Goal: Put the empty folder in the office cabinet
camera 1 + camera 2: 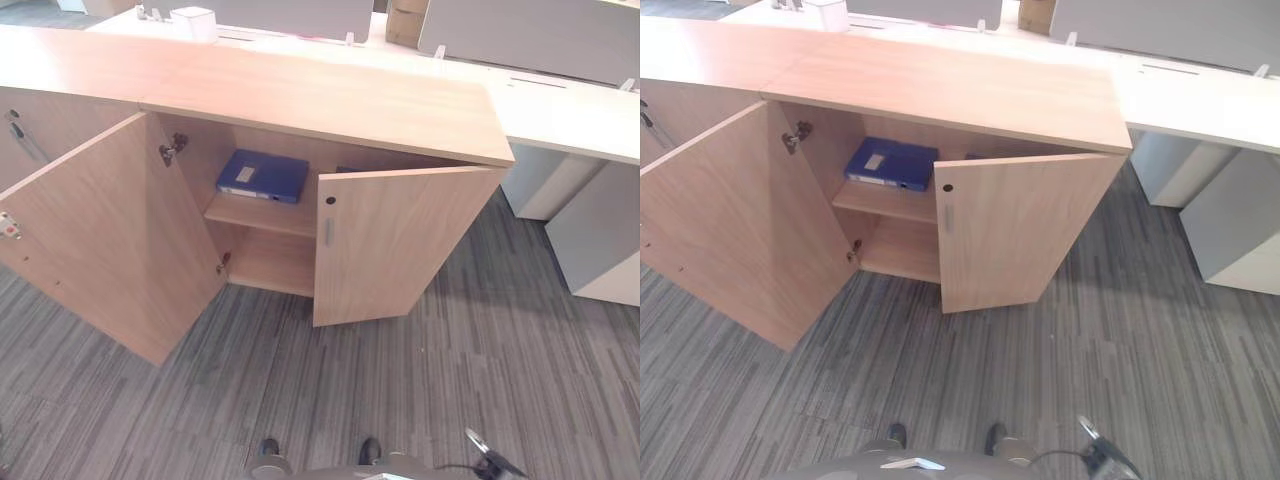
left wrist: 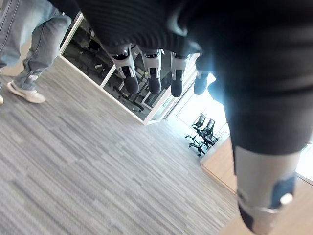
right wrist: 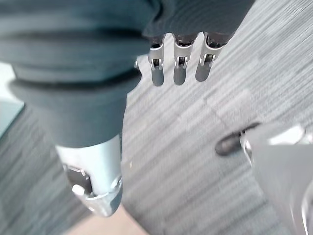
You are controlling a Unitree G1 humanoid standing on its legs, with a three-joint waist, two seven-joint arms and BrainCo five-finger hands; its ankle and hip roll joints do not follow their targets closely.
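Folder (image 1: 263,175) lies flat on cabinet (image 1: 330,100) shelf, spine facing outward.

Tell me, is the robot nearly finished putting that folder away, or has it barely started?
It looks nearly finished. The blue folder already lies flat on the upper shelf inside the cabinet. Nothing is in hand: the left hand and right hand are moving, open and empty, over the carpet. Both cabinet doors stand open, the left door wide and the right door partly, so closing them may be all that remains.
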